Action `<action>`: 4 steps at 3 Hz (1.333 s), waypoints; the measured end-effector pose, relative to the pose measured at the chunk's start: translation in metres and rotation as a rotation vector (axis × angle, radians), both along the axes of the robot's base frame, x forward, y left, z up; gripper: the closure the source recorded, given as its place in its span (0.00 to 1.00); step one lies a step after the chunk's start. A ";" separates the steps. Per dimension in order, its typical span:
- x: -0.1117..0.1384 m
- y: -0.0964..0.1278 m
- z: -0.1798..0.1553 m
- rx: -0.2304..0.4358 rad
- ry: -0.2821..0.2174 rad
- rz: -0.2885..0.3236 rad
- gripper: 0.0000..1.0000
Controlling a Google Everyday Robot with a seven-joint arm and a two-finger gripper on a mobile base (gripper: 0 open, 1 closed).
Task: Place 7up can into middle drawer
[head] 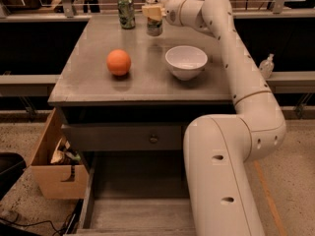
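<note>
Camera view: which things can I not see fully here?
7up can: upper side covered by the end effector, at the far edge of the table.
Middle drawer: front cut off by the bottom edge; right side hidden by the robot arm.
Box contents: too dark.

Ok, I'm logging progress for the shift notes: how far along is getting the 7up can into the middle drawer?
Done: the middle drawer is pulled open under the table. In hand: the gripper is at the top of the 7up can, at the back of the table beside a green can; the can is held and lifted off the table. Left: carrying the can down and setting it in the drawer.
</note>
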State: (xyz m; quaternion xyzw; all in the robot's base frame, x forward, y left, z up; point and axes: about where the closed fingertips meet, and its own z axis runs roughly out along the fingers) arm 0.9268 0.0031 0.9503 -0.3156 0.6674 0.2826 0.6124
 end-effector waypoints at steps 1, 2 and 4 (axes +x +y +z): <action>-0.013 -0.033 0.035 -0.038 -0.022 -0.043 1.00; -0.031 -0.069 0.073 -0.063 -0.052 -0.099 1.00; -0.113 -0.154 0.171 -0.057 -0.146 -0.250 1.00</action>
